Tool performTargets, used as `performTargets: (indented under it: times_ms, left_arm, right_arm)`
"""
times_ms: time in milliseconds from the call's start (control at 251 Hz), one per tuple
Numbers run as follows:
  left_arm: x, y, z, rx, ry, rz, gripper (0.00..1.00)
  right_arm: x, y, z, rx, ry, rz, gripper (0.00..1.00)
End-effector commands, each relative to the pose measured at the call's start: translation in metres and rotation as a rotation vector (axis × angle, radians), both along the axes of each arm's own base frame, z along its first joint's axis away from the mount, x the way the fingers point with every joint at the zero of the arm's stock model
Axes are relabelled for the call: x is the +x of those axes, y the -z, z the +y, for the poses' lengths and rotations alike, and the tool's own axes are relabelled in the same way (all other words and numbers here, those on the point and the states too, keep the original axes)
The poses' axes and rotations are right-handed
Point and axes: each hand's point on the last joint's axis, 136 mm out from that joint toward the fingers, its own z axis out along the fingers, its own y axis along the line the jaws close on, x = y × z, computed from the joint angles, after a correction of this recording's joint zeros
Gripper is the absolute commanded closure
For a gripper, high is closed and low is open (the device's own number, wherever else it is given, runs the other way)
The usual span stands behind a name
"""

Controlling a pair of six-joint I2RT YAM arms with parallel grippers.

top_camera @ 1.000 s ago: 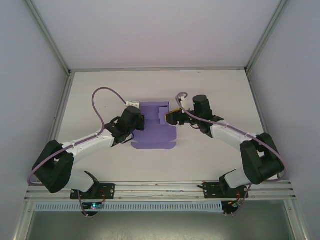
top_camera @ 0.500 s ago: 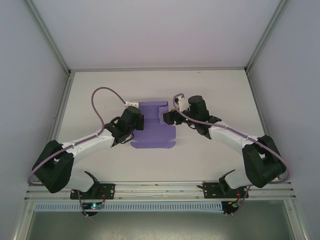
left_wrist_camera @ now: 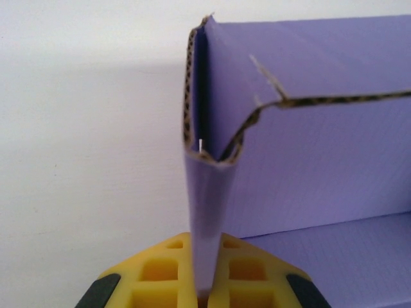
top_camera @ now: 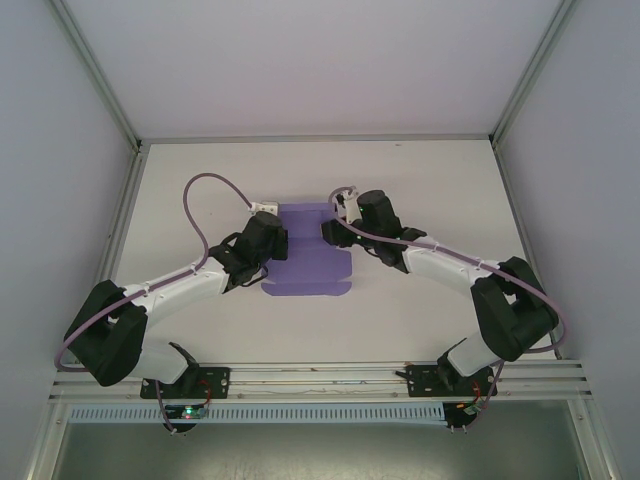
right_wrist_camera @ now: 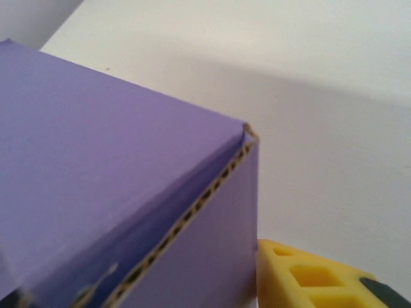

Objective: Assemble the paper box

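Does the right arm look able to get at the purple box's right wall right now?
Probably yes: the right end effector is beside the paper box, at its right corner, nothing between; the left end effector clamps the opposite wall.

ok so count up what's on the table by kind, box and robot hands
paper box: 1
robot hands: 2 (left hand, right hand)
total: 3

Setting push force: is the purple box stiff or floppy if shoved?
Probably stiffish: the paper box shows a corrugated edge. Likely bends at creases; the flap in the left pincer curls. Thin sheet, seemingly light, so it may slide on the table.
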Motion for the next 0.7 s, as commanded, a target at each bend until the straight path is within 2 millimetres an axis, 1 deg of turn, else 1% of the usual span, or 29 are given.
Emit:
performTargets:
  times_ms: [0, 124, 339, 363, 403, 447, 491, 519, 571, 694]
  left_arm:
    - [0.004, -0.018, -0.007, -0.008, 0.014, -0.036, 1.00]
    - [0.005, -0.018, -0.005, 0.005, 0.007, -0.035, 1.00]
    - [0.005, -0.019, -0.004, 0.009, -0.002, -0.033, 1.00]
    - [0.005, -0.018, -0.004, 0.011, -0.003, -0.033, 1.00]
    - [0.005, -0.019, -0.004, 0.012, -0.005, -0.033, 1.00]
    - [0.005, -0.018, -0.003, 0.016, -0.007, -0.032, 1.00]
    - [0.005, -0.017, -0.003, 0.018, -0.010, -0.031, 1.00]
    - [0.005, -0.018, -0.004, 0.016, -0.010, -0.032, 1.00]
    - [0.005, -0.017, -0.004, 0.017, -0.009, -0.031, 1.00]
    - [0.006, -0.018, -0.009, 0.005, -0.004, -0.029, 1.00]
  right_arm:
    - [0.015, 0.008, -0.024, -0.130, 0.156, -0.012, 0.64]
    - [0.019, 0.017, -0.039, -0.237, 0.224, -0.007, 0.76]
    - [0.022, 0.028, -0.067, -0.395, 0.351, 0.035, 0.78]
    - [0.024, 0.026, -0.069, -0.405, 0.368, 0.031, 0.79]
    - [0.024, 0.028, -0.074, -0.433, 0.387, 0.030, 0.81]
    - [0.025, 0.028, -0.078, -0.460, 0.412, 0.019, 0.82]
    - [0.026, 0.025, -0.082, -0.485, 0.434, 0.006, 0.88]
    - [0.026, 0.025, -0.083, -0.496, 0.444, 0.002, 0.91]
    - [0.027, 0.023, -0.085, -0.508, 0.464, -0.004, 1.00]
    - [0.029, 0.014, -0.087, -0.508, 0.533, -0.049, 1.00]
